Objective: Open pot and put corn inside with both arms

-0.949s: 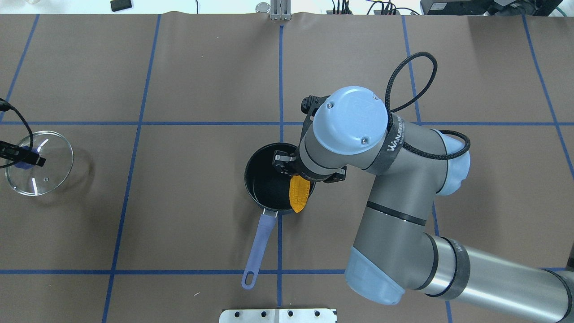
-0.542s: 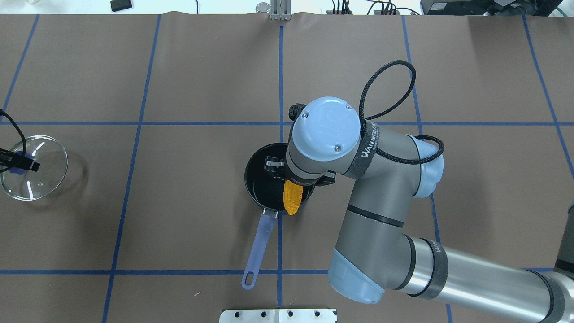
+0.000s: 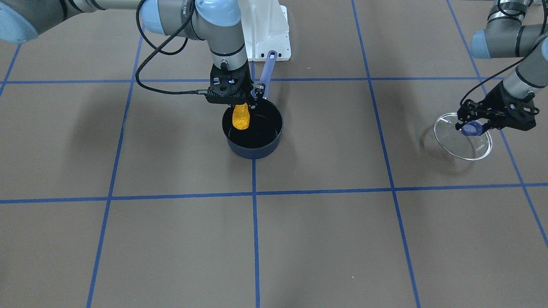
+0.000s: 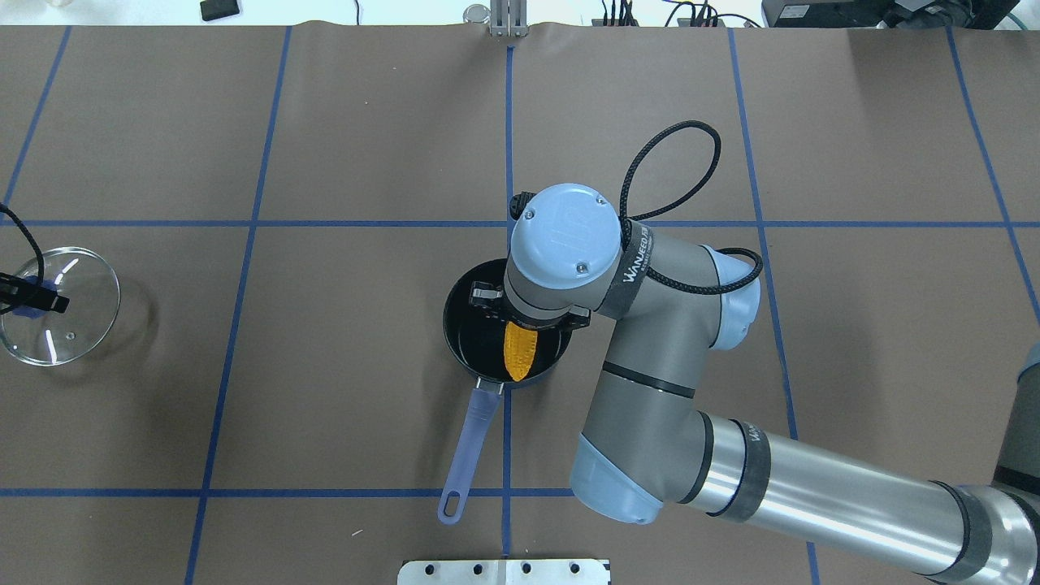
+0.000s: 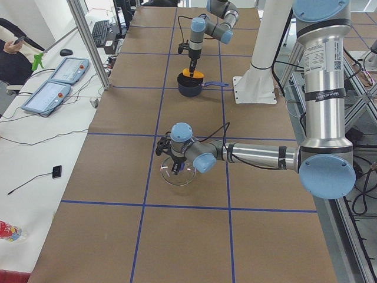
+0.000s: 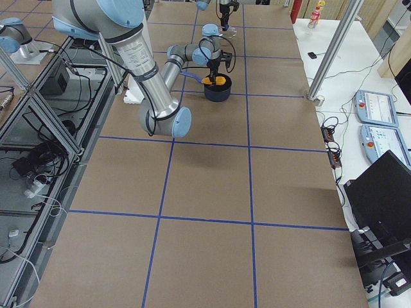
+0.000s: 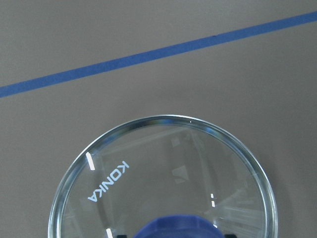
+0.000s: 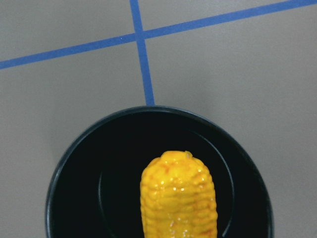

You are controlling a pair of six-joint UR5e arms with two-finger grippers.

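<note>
At the far left of the bench (image 4: pixel 325 146), the left tool (image 3: pixel 472 126) is clamped on the blue knob (image 3: pixel 471 128) of the glass lid (image 4: pixel 58 305). It holds the lid well apart from everything else, probably so that the pot's mouth is open and the other arm has free room. The lid looks tilted and low. I cannot tell whether its edge touches the bench.

Toward the middle, the pot (image 3: pixel 253 149) stands upright and uncovered on the bench, with its handle (image 4: pixel 471 439) pointing back toward the robot's base. That leaves the rim clear on the side the right arm reaches from.

Over it, the right tool (image 3: pixel 239 105) is closed on the middle of the corn (image 4: pixel 520 351), which lies roughly level. The right wrist view shows the cob framed against the black interior, so it is lined up over the opening rather than the rim. It is not yet released. How deep it sits below the rim I cannot tell.
</note>
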